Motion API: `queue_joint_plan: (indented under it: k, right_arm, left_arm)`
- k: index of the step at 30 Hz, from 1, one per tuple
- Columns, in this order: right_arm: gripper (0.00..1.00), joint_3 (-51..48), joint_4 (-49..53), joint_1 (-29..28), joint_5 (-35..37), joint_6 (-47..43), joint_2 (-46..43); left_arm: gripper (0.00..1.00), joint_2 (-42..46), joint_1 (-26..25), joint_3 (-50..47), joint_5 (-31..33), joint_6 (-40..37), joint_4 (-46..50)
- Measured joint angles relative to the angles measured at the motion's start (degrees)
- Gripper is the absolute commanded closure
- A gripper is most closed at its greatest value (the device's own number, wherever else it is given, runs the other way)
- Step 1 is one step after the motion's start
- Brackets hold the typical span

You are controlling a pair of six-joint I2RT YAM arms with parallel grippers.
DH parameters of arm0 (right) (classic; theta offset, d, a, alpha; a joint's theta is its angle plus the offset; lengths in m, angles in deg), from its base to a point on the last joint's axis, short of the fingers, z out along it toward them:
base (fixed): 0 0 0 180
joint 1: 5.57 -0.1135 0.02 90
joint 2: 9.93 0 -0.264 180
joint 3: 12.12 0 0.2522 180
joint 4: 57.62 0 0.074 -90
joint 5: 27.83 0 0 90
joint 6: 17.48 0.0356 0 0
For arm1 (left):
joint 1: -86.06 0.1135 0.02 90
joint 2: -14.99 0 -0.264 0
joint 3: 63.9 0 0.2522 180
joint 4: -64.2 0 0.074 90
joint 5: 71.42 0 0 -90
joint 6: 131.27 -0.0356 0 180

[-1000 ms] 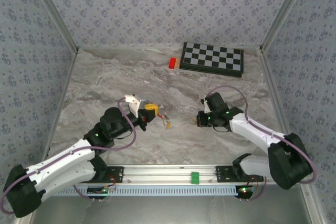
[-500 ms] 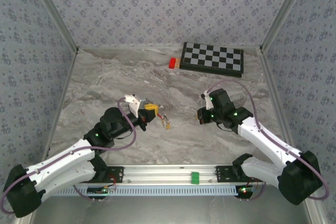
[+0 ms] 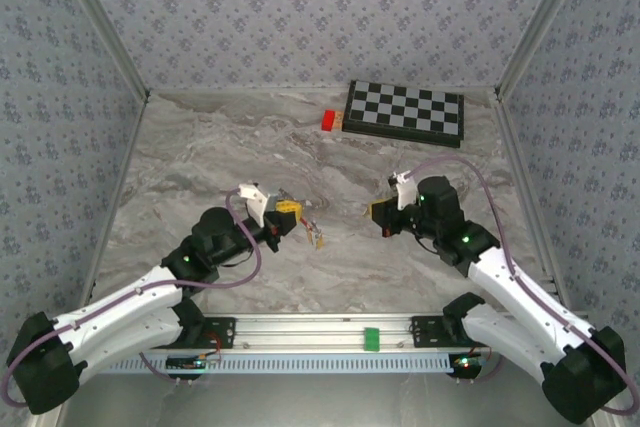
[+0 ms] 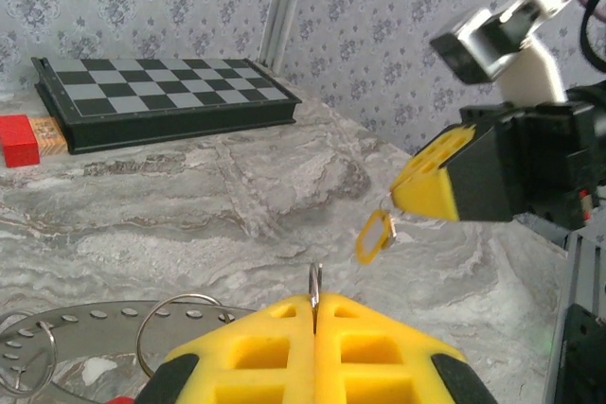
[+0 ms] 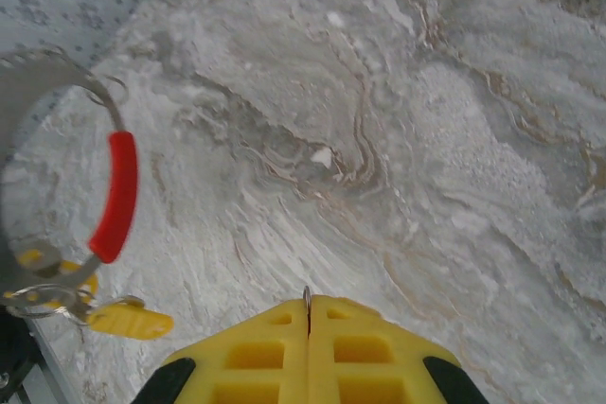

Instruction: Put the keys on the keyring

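My left gripper (image 3: 291, 216) (image 4: 314, 306) is shut on a thin metal edge of the keyring (image 5: 115, 198), a grey loop with a short red section. Yellow-headed keys (image 5: 121, 320) (image 3: 316, 236) hang from the loop. In the left wrist view part of the grey loop (image 4: 90, 326) and a small wire ring lie at the lower left. My right gripper (image 3: 378, 213) (image 5: 308, 307) faces it a short way off, shut on the small ring of another key. That key's yellow head (image 4: 376, 236) dangles under the right gripper's fingers (image 4: 437, 175), above the marble table.
A folded chessboard (image 3: 405, 112) (image 4: 161, 92) lies at the back of the table with a red block (image 3: 328, 120) (image 4: 17, 139) at its left end. Patterned walls close in the left, back and right sides. The arms' rail (image 3: 330, 332) runs along the near edge.
My right arm has swung outward and its gripper has lifted and turned toward the left gripper, carrying the key. The left gripper and keyring have barely moved.
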Motion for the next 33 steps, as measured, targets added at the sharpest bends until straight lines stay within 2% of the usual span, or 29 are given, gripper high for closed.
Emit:
queue_joint_plan:
  k: [10,19,27,33]
  right_arm:
    - [1.0,-6.7,-14.4,-0.9,-4.5,-8.5,-8.9]
    - [1.0,-9.7,-23.9,-7.5,-4.2,-16.7,-11.0]
    - [1.0,-12.1,-32.1,-13.8,0.7,-23.3,-13.4]
    - [1.0,-12.9,-33.9,-15.3,3.9,-26.7,-14.7]
  left_arm:
    - [1.0,-0.1,0.0,-0.4,-1.3,-2.4,-3.7]
    - [1.0,-1.1,0.0,0.9,-5.2,-4.0,-3.7]
    - [1.0,-2.0,0.0,3.1,-6.4,-3.9,-5.0]
    - [1.0,-2.0,0.0,4.0,-7.5,-3.9,-4.3]
